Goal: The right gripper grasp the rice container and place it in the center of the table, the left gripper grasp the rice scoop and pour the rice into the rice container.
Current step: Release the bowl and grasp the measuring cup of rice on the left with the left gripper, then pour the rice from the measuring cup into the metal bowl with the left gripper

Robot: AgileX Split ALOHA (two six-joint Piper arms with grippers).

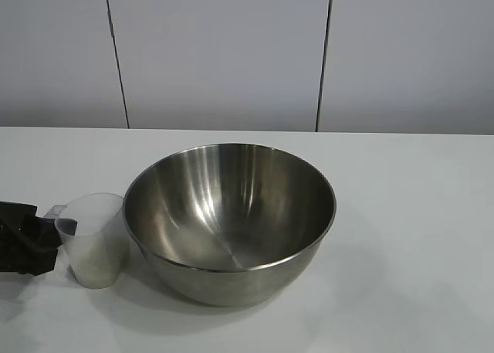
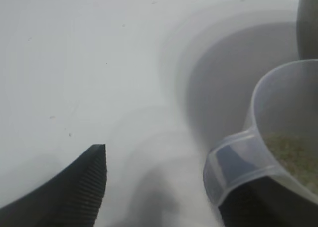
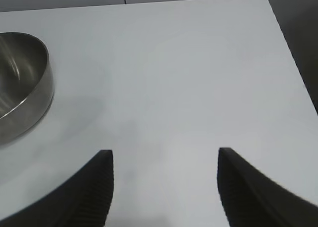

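Note:
The rice container [image 1: 229, 218], a big shiny steel bowl, stands upright mid-table and looks empty inside. Just left of it, almost touching, stands the rice scoop [image 1: 94, 239], a frosted plastic cup with rice [image 2: 293, 152] in its bottom. My left gripper [image 1: 45, 235] reaches in from the left edge at the scoop's handle [image 2: 231, 162]. In the left wrist view the left gripper [image 2: 166, 175] is open: one finger stands well clear of the handle, and the other shows dark through it. My right gripper [image 3: 166, 155] hovers open over bare table [image 3: 189, 78], apart from the bowl [image 3: 22, 83].
A grey panelled wall [image 1: 231, 52] runs behind the table's far edge. The table's right edge and rounded corner [image 3: 266, 1] show in the right wrist view. White tabletop [image 1: 417, 237] stretches right of the bowl.

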